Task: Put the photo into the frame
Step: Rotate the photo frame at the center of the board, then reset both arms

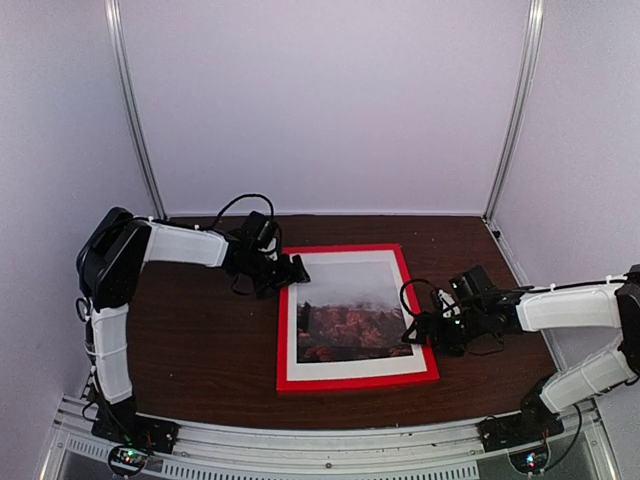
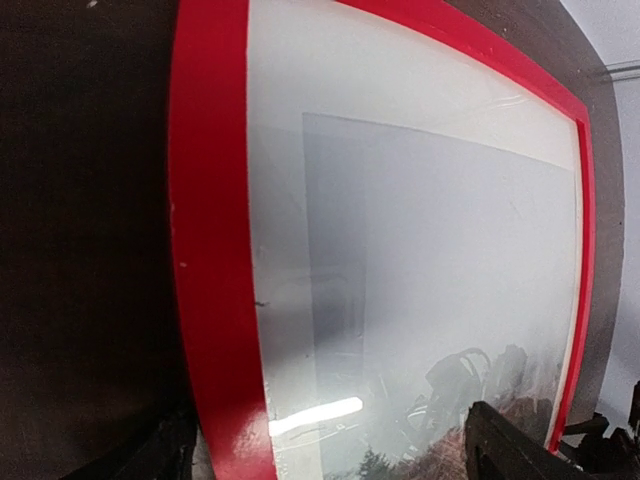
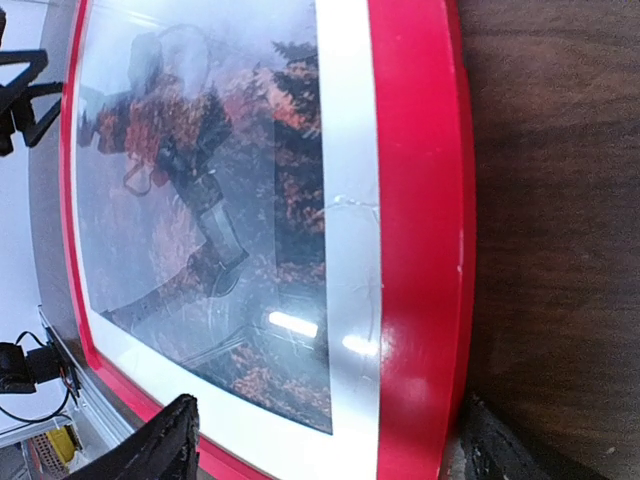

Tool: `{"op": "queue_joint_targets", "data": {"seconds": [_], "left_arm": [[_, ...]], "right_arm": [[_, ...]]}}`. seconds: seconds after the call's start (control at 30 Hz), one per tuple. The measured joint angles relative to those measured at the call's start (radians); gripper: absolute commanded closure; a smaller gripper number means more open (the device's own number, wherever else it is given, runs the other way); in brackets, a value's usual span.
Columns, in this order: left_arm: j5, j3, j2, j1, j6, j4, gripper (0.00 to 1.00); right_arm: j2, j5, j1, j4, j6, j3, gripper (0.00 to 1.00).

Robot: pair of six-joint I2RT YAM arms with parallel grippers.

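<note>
Looking near done: photo (image 1: 350,320) already seated inside frame (image 1: 357,381), flat on tabletop (image 1: 200,350) centre. Left end effector (image 1: 297,269) and right end effector (image 1: 418,332) both open, empty, flanking frame. Remaining, likely: back off only.

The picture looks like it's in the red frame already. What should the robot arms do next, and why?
Probably back both grippers off. The photo already shows inside the frame, and the left gripper and right gripper stand open at its sides, holding nothing.
</note>
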Motion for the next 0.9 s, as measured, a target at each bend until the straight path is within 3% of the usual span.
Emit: {"op": "queue_joint_targets", "data": {"seconds": [0.13,0.33,0.6,0.9], "left_arm": [[0.025,0.040,0.016,0.017,0.045,-0.035,0.06],[-0.045,0.027,-0.051,0.027,0.141,-0.111,0.02],[-0.300,-0.074,-0.400,0.036,0.325,-0.193,0.02],[-0.509,-0.195,-0.731,0.038,0.510,-0.253,0.02]], "right_arm": [[-0.007,0.021,0.055,-0.004,0.036,0.000,0.10],[-0.031,0.154,0.056,-0.221,-0.018,0.107,0.07],[-0.069,0.388,0.000,-0.445,-0.190,0.381,0.05],[-0.122,0.518,-0.062,-0.526,-0.359,0.481,0.03]]}}
